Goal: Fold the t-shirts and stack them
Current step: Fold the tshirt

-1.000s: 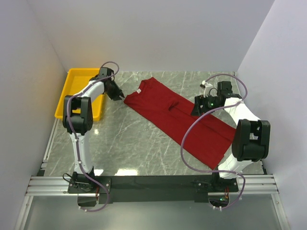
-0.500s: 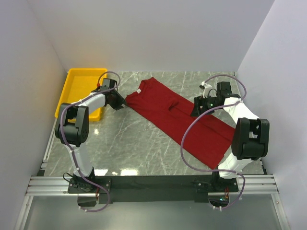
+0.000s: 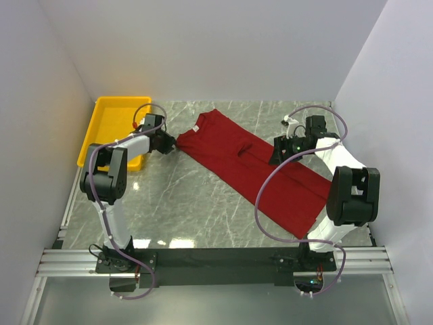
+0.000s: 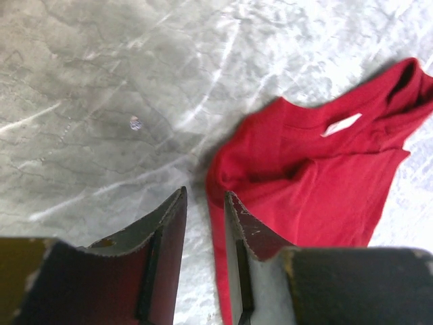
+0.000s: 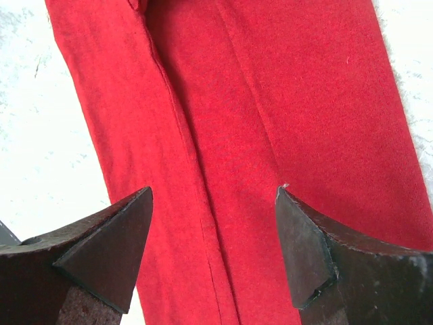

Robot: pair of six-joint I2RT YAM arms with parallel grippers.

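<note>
The shirt (image 3: pixel 250 166) is laid in a strip on the table (image 3: pixel 183 203), from 11 to 4 o'clock. It is judged light and limp, best pinched at the edges. The left gripper (image 4: pixel 204 196) is narrowly parted at the collar with nothing held. The right gripper (image 5: pixel 213 196) is spread wide over mid-cloth.

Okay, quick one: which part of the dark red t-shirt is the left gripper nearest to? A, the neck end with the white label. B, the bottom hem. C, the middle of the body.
A: the left gripper is right by the corner of the t-shirt that lies next to the white neck label.
</note>
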